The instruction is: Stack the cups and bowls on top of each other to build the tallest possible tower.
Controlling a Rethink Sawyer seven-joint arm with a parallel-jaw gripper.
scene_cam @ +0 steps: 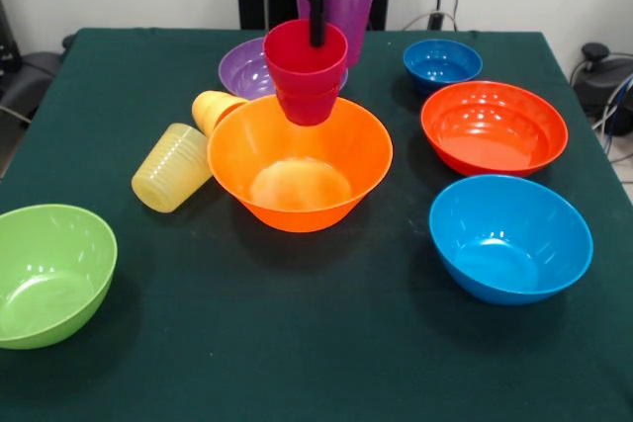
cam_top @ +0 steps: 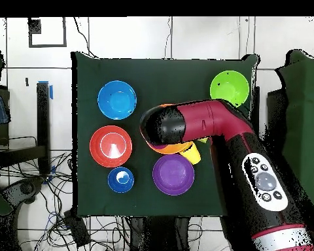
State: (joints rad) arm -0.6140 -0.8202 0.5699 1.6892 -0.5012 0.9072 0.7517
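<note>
The red-pink cup (scene_cam: 307,71) hangs upright over the far rim of the largest orange-yellow bowl (scene_cam: 297,160). My gripper (scene_cam: 316,35) is shut on the cup, one black finger reaching inside its rim. The translucent purple cup (scene_cam: 348,5) hangs in the air right behind it. A pale yellow ribbed cup (scene_cam: 173,167) and an orange-yellow cup (scene_cam: 215,108) lie on their sides left of the big bowl. In the overhead view the arm (cam_top: 205,124) hides the gripper and most of the orange-yellow bowl (cam_top: 176,148).
Separate bowls sit on the dark green cloth: small dark blue (scene_cam: 442,63), red-orange (scene_cam: 494,127), light blue (scene_cam: 509,237) and lime green (scene_cam: 49,274) near the front left edge. Overhead shows the light blue (cam_top: 117,99), red-orange (cam_top: 110,146), dark blue (cam_top: 121,179), purple (cam_top: 173,174) and lime green (cam_top: 229,88) bowls.
</note>
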